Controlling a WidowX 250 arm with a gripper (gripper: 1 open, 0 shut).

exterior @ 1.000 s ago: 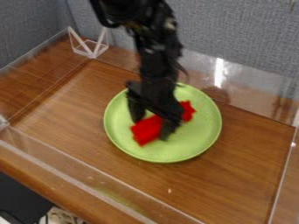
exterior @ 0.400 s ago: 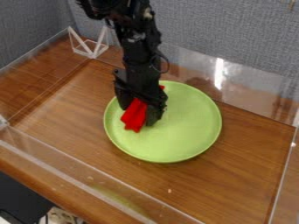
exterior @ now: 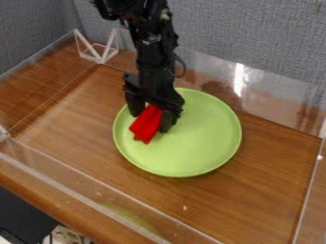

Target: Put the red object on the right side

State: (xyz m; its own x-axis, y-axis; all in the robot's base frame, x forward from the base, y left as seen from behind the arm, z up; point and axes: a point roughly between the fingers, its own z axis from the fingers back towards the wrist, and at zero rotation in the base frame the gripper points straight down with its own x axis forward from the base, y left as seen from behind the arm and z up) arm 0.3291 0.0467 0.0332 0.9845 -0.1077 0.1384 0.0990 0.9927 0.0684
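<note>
I see the black robot gripper (exterior: 152,111) pointing straight down over the round lime-green plastic plate (exterior: 204,143), its jaws spread wide and straddling the bright red elongated plastic block (exterior: 148,125). I cannot tell whether the jaws touch the block. The block lies on the left part of the plate. The plate sits on the brown wooden tabletop (exterior: 76,91), inside clear acrylic walls (exterior: 38,57).

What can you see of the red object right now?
The red object is a bright red, elongated block, plastic-looking. It lies on the left part of the lime-green plate, long axis running diagonally in view. The open gripper stands straight down over its upper end, fingers either side; actual contact isn't clear.
</note>
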